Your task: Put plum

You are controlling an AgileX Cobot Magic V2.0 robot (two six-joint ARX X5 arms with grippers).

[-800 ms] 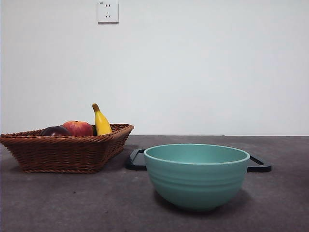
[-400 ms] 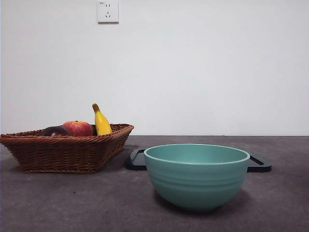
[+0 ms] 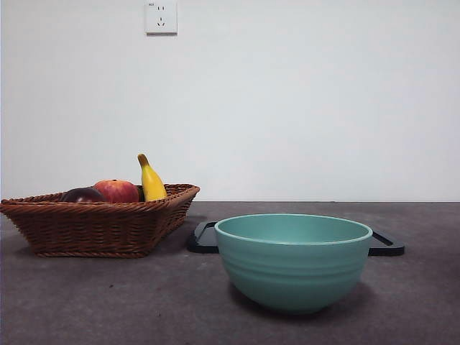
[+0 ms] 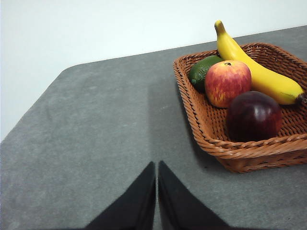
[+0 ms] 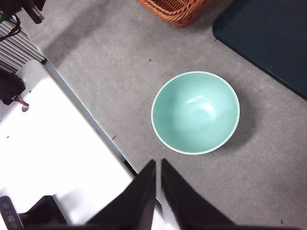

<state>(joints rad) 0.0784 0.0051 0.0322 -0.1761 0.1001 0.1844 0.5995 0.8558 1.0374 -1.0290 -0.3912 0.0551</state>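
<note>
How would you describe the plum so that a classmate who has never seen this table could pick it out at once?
Find the brown wicker basket on the grey table. It holds four fruits; the plum lies near the basket's rim, beside the red-yellow apple and against the banana. It alone is dark maroon, glossy and round.
</note>
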